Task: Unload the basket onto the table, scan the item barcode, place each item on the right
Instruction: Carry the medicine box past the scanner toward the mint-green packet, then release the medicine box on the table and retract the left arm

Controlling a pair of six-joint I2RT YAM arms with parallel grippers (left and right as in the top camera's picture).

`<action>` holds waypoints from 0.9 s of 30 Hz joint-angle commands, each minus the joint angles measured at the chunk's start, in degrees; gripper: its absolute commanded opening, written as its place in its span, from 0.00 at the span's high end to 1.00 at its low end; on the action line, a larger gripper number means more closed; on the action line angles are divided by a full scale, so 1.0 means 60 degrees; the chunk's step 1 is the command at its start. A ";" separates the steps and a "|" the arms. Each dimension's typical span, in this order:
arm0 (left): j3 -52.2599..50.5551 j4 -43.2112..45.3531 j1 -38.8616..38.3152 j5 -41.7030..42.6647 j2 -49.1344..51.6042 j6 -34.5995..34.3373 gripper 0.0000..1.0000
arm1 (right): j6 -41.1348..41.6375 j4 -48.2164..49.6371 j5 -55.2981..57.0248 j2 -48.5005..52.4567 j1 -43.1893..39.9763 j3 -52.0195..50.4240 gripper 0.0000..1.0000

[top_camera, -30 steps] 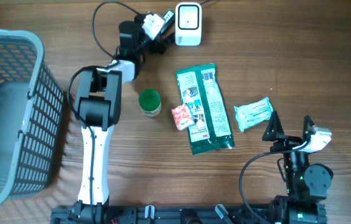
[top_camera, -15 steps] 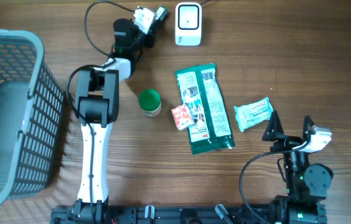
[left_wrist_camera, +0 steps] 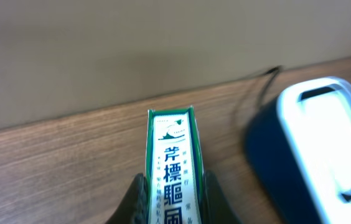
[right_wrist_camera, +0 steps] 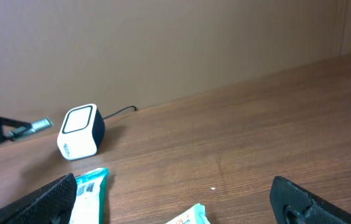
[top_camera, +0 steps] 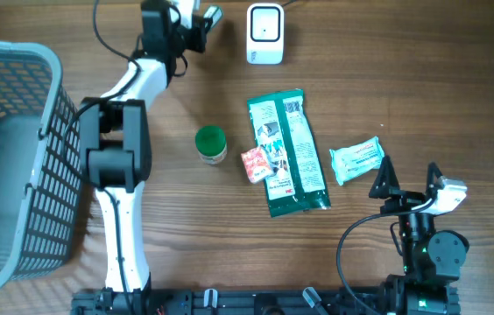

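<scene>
- A grey basket (top_camera: 19,61) filled the far left of the overhead view, well apart from the work in hand.
- At the upper left of centre, the left gripper (top_camera: 196,17) was clamped narrow on a slim green-and-white box (left_wrist_camera: 170,143). In the left wrist view the box stood edge-on between the two fingers (left_wrist_camera: 137,198), its printed narrow face toward the camera and its far end lifted above the wood.
- No barcode showed on that visible face, so which side carried it could not be told.
- Just to the right of the box stood the white scanner (top_camera: 264,35), near it but not touching. In the wrist view its window filled the right side of the frame.
- Judged from this, the step in hand was presenting the held box to the scanner. The next move called for swinging the box rightward in front of the window and turning the barcode face toward it.
- At the centre lay a green-lidded jar (top_camera: 211,144), a small red packet (top_camera: 255,164) and a long green packet (top_camera: 286,150), then a pale wipes pack (top_camera: 357,160) further right, all untouched.
- At the lower right, the right gripper (top_camera: 409,179) stood spread wide and empty, well away from the scanner.
</scene>
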 commanded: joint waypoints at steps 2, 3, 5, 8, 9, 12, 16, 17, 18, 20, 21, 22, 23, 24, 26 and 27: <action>0.0018 -0.2881 0.0007 0.0047 -0.1596 -0.0025 0.96 | 0.0069 0.0022 0.0066 -0.0044 0.0007 -0.0011 0.00; 0.0018 -0.3559 -0.0033 0.0047 -0.1800 -0.0025 0.96 | 0.0069 0.0022 0.0066 -0.0044 0.0007 -0.0011 0.00; 0.0018 -0.5329 -0.0160 0.0047 -0.2313 -0.0022 0.96 | 0.0069 0.0022 0.0062 -0.0044 0.0007 -0.0011 0.00; 0.0018 -0.7446 -0.0627 0.0055 -0.2787 -0.0022 0.96 | 0.0069 0.0022 0.0066 -0.0044 0.0007 -0.0011 0.00; 0.0018 -0.7883 -0.0867 0.0055 -0.2830 -0.0022 0.96 | 0.0069 0.0022 0.0066 -0.0044 0.0007 -0.0011 0.00; 0.0015 -0.8750 -0.2109 0.0051 -0.2823 -0.0022 0.96 | 0.0069 0.0022 0.0062 -0.0044 0.0007 -0.0011 0.00; 0.0015 -0.8375 -0.3617 0.0044 -0.2812 -0.0015 0.96 | 0.0066 0.0022 0.0066 -0.0044 0.0007 -0.0011 0.00; 0.0015 -0.8215 -0.4018 0.0044 -0.2812 -0.0015 0.96 | 0.0066 0.0022 0.0066 -0.0044 0.0007 -0.0011 0.00; 0.0015 -0.7981 -0.4473 0.0022 -0.2812 -0.0015 0.96 | 0.0069 0.0022 0.0066 -0.0044 0.0007 -0.0011 0.00; 0.0015 -0.7603 -0.5169 -0.0521 -0.2776 -0.0018 0.96 | 0.0069 0.0022 0.0066 -0.0044 0.0007 -0.0011 0.00; 0.0011 -0.7464 -0.5482 -0.0958 -0.2750 -0.0018 0.96 | 0.0069 0.0022 0.0066 -0.0044 0.0007 -0.0011 0.00; 0.0004 -0.7380 -0.5803 -0.1453 -0.2714 -0.0018 0.96 | 0.0069 0.0022 0.0066 -0.0044 0.0007 -0.0011 0.00; -0.0040 -0.7329 -0.5982 -0.1639 -0.2696 -0.0018 0.96 | 0.0069 0.0022 0.0066 -0.0044 0.0007 -0.0011 0.00; -0.0131 -0.7282 -0.6186 -0.1683 -0.2648 -0.0018 0.96 | 0.0069 0.0022 0.0066 -0.0044 0.0007 -0.0011 0.00; -0.0412 -0.7249 -0.6586 -0.1690 -0.2444 -0.0011 0.75 | 0.0069 0.0022 0.0066 -0.0044 0.0007 -0.0011 0.00; -0.0576 -0.7253 -0.6674 -0.1745 -0.2342 -0.0015 0.51 | 0.0069 0.0022 0.0066 -0.0044 0.0007 -0.0011 0.00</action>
